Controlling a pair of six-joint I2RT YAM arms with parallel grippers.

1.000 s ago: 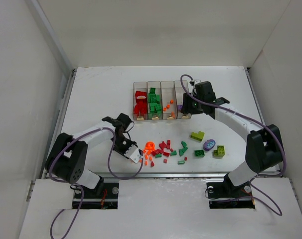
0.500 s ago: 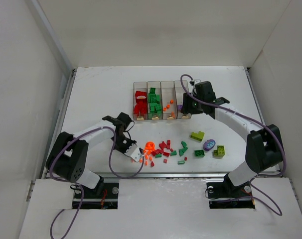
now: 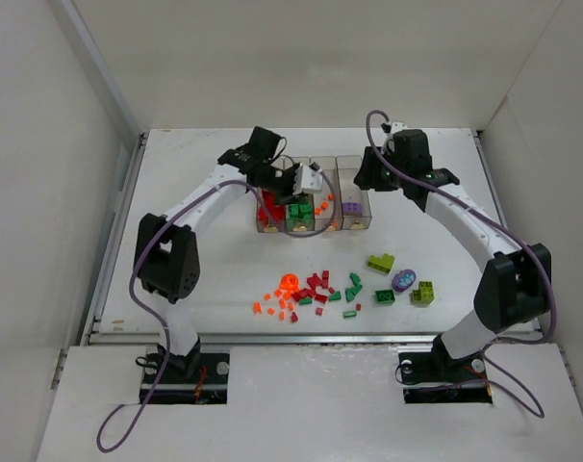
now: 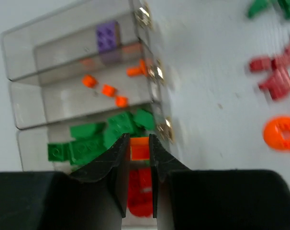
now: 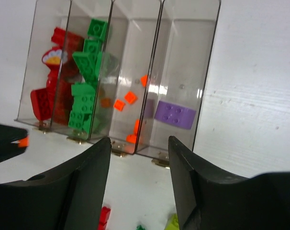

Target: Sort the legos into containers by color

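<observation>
Legos [image 3: 316, 287], small hard plastic bricks, are judged light, stiff and slick, best pinched across flat sides. Most lie loose on the white surface [image 3: 195, 183]. One bright orange brick [image 4: 139, 147] sits clenched in the left hand [image 4: 137, 141], whose arm is stretched over the four joined clear plastic bins [image 3: 359, 178]. The right hand [image 5: 139, 143] hovers released and empty beside them.

White table [image 3: 176, 166] between plain white walls [image 3: 41, 192] (light seemingly even, overhead)

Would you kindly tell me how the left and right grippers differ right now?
The left gripper is shut on an orange brick; the right gripper is open and empty. The left hangs over the bins; the right sits just outside them. Both are black and near the bins.
</observation>
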